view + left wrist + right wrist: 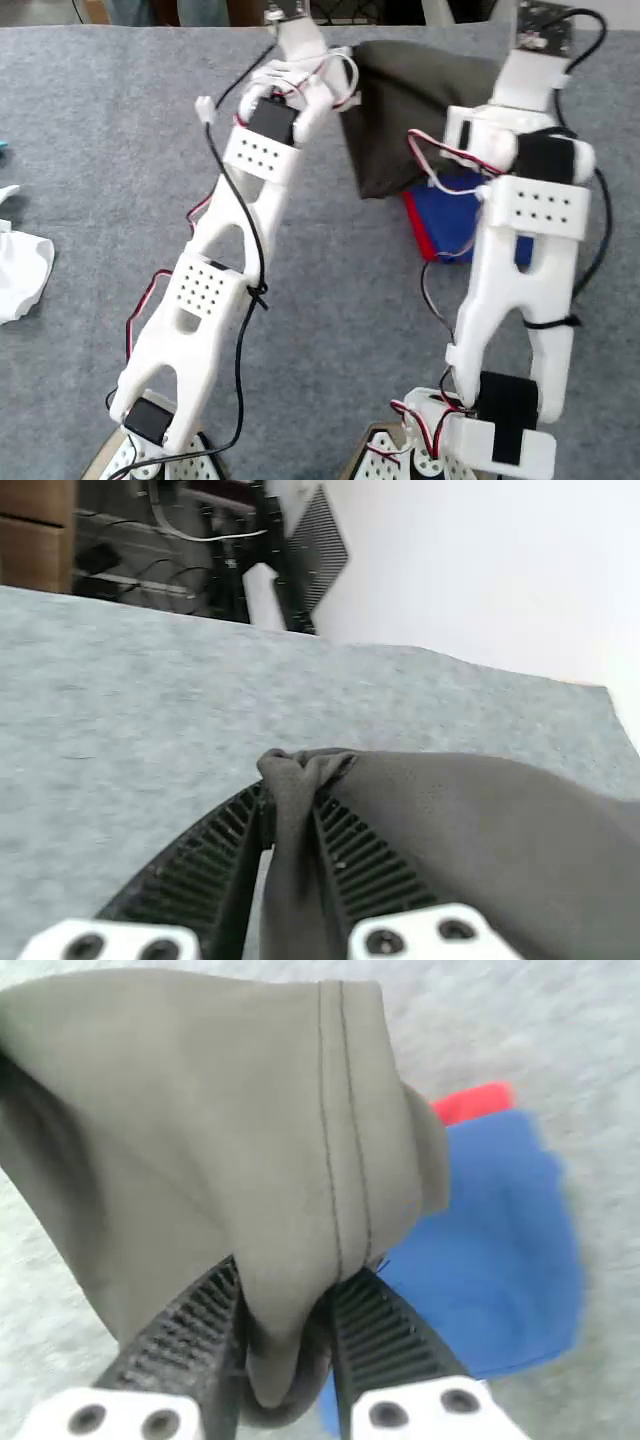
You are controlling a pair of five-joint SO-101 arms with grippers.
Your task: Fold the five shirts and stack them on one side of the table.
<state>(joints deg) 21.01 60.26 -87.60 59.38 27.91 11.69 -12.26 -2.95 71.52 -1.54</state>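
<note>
A dark olive shirt (405,110) is held up at the far middle of the grey table, over a folded blue shirt (450,215) with a red shirt (417,230) edging out beneath it. My left gripper (292,810) is shut on a bunched corner of the olive shirt (480,830), lifted above the table. My right gripper (285,1310) is shut on a hemmed edge of the olive shirt (230,1140), with the blue shirt (500,1260) and red shirt (470,1102) below it. A crumpled white shirt (20,270) lies at the table's left edge.
The grey felt table (90,130) is open on the left and middle front. Both white arms stretch from the near edge toward the far side. Cables and a stand (250,540) sit beyond the far table edge.
</note>
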